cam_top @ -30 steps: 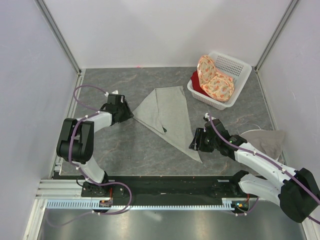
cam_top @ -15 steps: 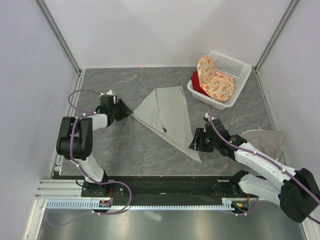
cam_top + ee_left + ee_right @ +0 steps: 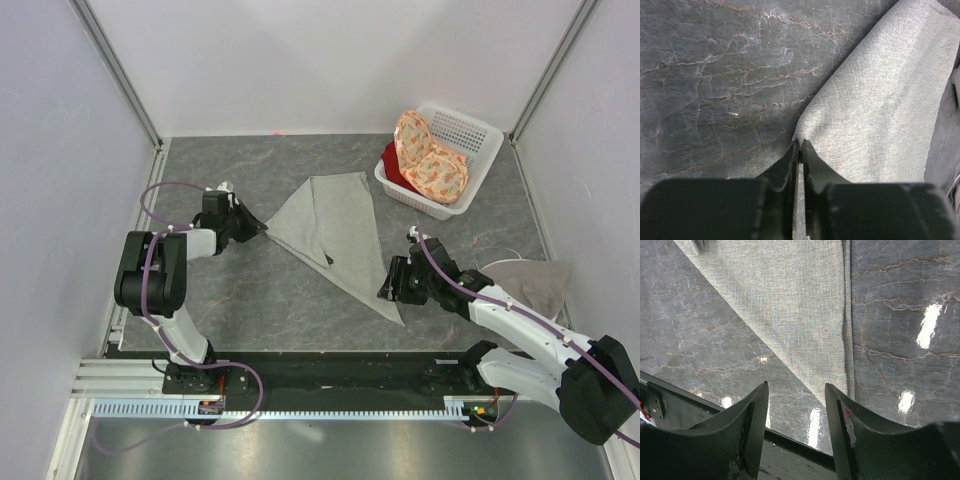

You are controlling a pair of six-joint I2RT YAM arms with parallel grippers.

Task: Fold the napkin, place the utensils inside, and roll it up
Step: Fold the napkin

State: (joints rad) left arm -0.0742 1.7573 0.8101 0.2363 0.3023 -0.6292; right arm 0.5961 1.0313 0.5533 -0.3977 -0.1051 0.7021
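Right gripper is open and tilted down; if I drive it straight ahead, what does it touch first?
Most likely the napkin: its pointed near corner lies beyond the right-hand finger of the right gripper, flat on the table. The height above it is unclear.

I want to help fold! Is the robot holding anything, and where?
The left fingers pinch the napkin by the tip of its left corner. The right fingers are open and hold nothing.
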